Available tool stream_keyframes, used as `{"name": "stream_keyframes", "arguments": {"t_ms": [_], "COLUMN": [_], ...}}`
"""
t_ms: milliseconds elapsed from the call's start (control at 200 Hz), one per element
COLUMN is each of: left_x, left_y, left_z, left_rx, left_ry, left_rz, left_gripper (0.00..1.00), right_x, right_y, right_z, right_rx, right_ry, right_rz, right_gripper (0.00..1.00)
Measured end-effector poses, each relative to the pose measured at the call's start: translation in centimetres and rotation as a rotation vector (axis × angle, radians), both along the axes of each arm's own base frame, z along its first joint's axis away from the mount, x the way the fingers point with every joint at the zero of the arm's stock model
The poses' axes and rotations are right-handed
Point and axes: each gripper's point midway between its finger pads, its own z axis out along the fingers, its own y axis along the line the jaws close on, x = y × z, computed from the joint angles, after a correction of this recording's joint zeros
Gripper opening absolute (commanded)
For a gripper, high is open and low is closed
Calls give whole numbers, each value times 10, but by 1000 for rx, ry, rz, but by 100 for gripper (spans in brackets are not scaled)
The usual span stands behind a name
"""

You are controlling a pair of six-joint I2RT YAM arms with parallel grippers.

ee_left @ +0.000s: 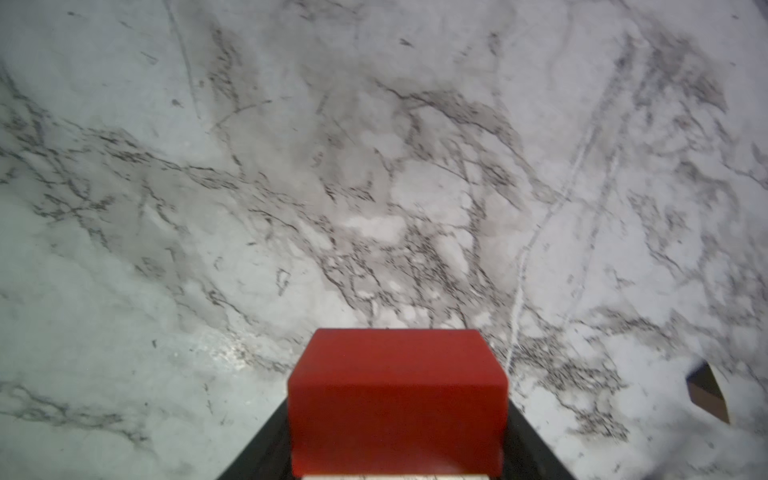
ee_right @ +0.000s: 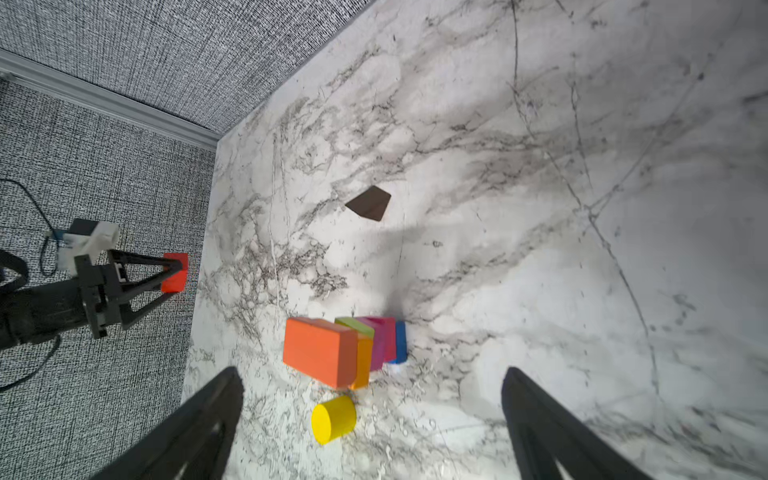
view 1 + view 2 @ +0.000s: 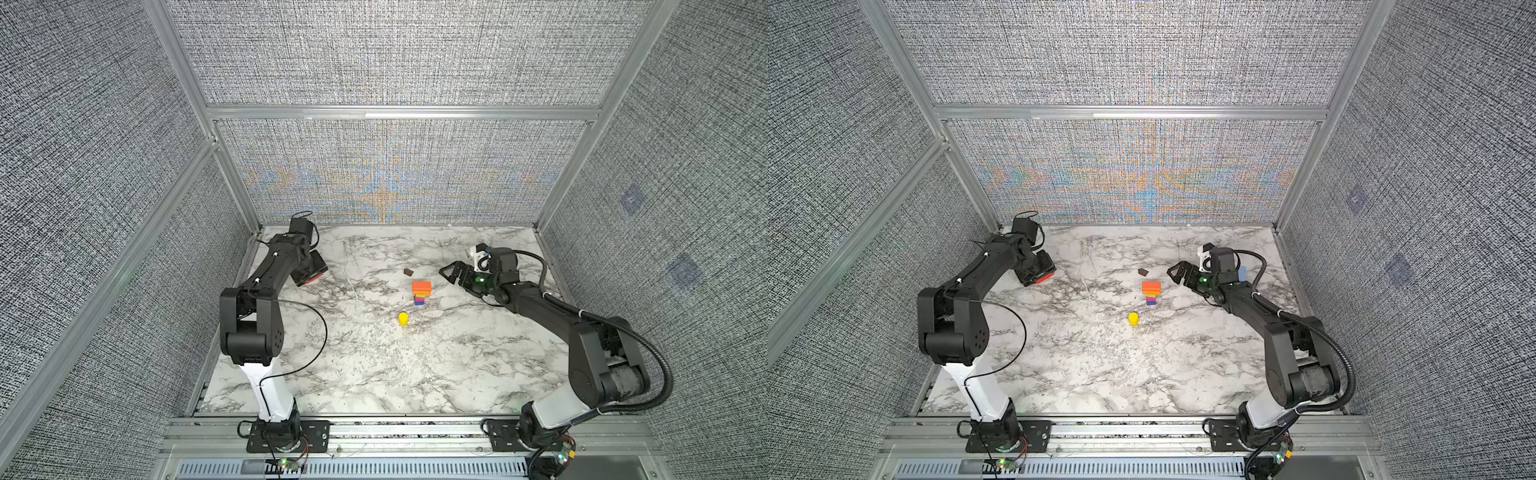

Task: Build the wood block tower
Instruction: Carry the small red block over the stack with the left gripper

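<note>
The tower (image 3: 421,293) (image 3: 1151,293) (image 2: 353,349) stands mid-table, a short stack with a blue block lowest, then pink and yellow, and an orange slab (image 2: 320,353) on top. A yellow cylinder (image 3: 403,318) (image 3: 1133,319) (image 2: 334,417) lies in front of it. A dark brown block (image 3: 408,272) (image 3: 1143,272) (image 2: 369,203) (image 1: 708,392) lies behind it. My left gripper (image 3: 311,277) (image 3: 1042,277) (image 1: 397,432), at the far left above the table, is shut on a red block (image 1: 397,386) (image 2: 175,272). My right gripper (image 3: 451,272) (image 3: 1177,272) (image 2: 372,376) hovers open and empty, right of the tower.
The marble table (image 3: 374,365) is walled by grey fabric panels on three sides. A light blue block (image 3: 1242,273) shows behind the right arm near the right wall. A black cable loops from the left arm over the table's left part.
</note>
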Motion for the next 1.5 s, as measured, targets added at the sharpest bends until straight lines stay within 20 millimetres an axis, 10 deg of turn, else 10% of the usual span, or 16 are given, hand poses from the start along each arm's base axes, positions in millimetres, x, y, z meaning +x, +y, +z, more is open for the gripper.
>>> {"name": "stream_keyframes", "arguments": {"t_ms": [680,1501], "left_x": [-26,-47], "left_y": [-164,-297], "left_z": [73,55], "left_rx": [57,92], "left_ry": [-83,-146], "left_rz": [-388,-481], "left_gripper": [49,49], "right_x": [-50,-70], "right_y": [-44,-82], "right_z": [13,-2], "right_rx": [-90,-87], "right_ry": [12,66], "right_rz": [-72,-196], "right_gripper": [99,99]}}
